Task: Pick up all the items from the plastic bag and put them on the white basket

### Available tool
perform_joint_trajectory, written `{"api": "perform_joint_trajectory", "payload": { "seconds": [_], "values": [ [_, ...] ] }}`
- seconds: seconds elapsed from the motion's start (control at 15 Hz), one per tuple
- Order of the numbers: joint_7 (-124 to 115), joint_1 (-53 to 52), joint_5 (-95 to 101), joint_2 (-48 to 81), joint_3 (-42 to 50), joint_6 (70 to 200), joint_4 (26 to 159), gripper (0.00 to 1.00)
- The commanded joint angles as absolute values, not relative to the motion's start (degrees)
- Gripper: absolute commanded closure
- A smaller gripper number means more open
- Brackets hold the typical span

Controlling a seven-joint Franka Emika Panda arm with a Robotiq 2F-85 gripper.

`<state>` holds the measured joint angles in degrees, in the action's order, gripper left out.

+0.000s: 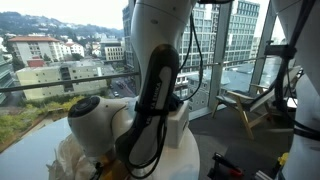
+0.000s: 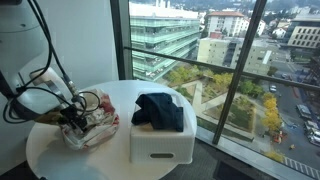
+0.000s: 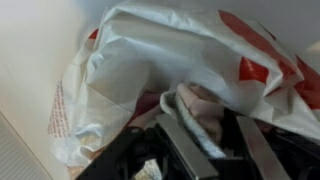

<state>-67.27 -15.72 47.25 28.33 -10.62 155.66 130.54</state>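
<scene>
Tall city windows [image 2: 220,60] back the round white table [image 2: 60,160], where the white basket [image 2: 160,143] sits mid-frame in an exterior view with a dark blue cloth [image 2: 160,110] piled on it. Left of it lies the red-printed plastic bag [image 2: 97,127], my gripper [image 2: 72,115] sunk into its mouth; in the wrist view I cannot tell whether the jaws are spread or pinching the pale fabric [image 3: 200,105] inside.

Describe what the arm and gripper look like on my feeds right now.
The arm is glossy white, built of rounded, bulbous links, with a black section partway along. Black cables loop loosely alongside it. The gripper is dark, nearly black, with flat, straight-edged jaws. No markings are legible.
</scene>
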Motion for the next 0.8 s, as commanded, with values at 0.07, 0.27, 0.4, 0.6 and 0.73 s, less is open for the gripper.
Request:
{"api": "perform_joint_trajectory", "payload": {
  "seconds": [0.07, 0.27, 0.4, 0.6, 0.73],
  "values": [
    [-70.56, -15.90, 48.12, 23.49, -9.12, 155.63, 132.16, 0.85],
    [-72.18, -15.78, 48.38, 20.43, -7.98, 155.60, 132.00, 0.89],
    [-73.42, -15.85, 48.90, 17.51, -6.92, 155.70, 131.63, 0.84],
    [-74.75, -15.93, 49.23, 11.26, -5.87, 155.32, 130.65, 0.84],
    [-75.94, -16.38, 51.70, 7.00, -4.92, 153.87, 129.26, 0.83]
  ]
}}
